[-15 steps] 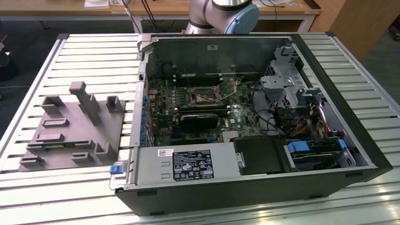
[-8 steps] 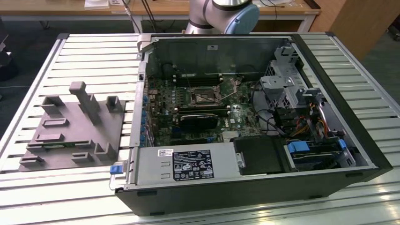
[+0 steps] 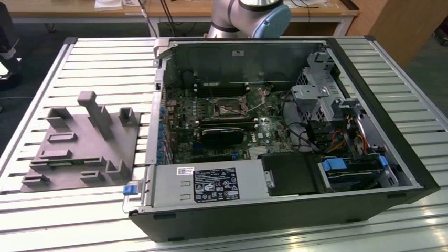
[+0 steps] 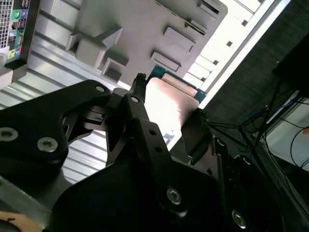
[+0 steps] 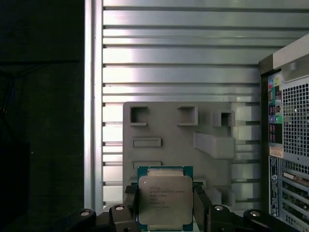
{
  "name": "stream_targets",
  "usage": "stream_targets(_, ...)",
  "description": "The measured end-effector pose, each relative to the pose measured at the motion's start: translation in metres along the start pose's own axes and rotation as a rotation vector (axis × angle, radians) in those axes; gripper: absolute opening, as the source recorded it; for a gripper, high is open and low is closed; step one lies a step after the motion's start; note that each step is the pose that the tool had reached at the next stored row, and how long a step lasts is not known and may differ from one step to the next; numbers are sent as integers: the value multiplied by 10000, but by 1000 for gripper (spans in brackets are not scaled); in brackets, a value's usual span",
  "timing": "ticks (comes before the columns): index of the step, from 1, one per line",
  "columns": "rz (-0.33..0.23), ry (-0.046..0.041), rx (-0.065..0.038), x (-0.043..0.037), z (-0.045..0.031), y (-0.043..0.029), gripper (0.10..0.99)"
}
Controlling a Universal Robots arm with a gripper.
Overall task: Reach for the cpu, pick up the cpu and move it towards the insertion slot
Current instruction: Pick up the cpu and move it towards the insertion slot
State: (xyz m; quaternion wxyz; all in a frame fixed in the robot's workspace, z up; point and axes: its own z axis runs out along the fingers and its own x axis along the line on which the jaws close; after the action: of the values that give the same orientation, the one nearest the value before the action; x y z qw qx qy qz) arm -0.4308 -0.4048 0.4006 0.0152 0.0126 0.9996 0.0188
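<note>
The cpu (image 5: 165, 199) is a flat square chip with a pale silver top and a green edge. It sits between the two black fingers (image 5: 130, 203) of my gripper (image 5: 165, 205), which is shut on its opposite sides. It hangs well above the grey fixture plate (image 5: 169, 130). In the second wrist view the cpu (image 4: 171, 104) shows from the side, pinched in the gripper (image 4: 166, 110), with the fixture (image 4: 140, 29) beyond it. The insertion slot (image 3: 230, 109), a dark square socket with a metal frame, lies on the green board inside the open computer case (image 3: 364, 100).
The grey fixture plate (image 3: 81, 144) with raised blocks lies on the slatted metal table (image 3: 105, 58) at the exterior view's left of the case. The case's rear panel (image 5: 289, 145) stands beside the fixture. The arm's base (image 3: 252, 16) rises behind the case. The table edge (image 5: 89, 96) drops to dark floor.
</note>
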Motion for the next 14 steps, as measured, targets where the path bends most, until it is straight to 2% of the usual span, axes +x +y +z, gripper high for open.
stream_targets(14,0,0,-1,-307,10,7,541)
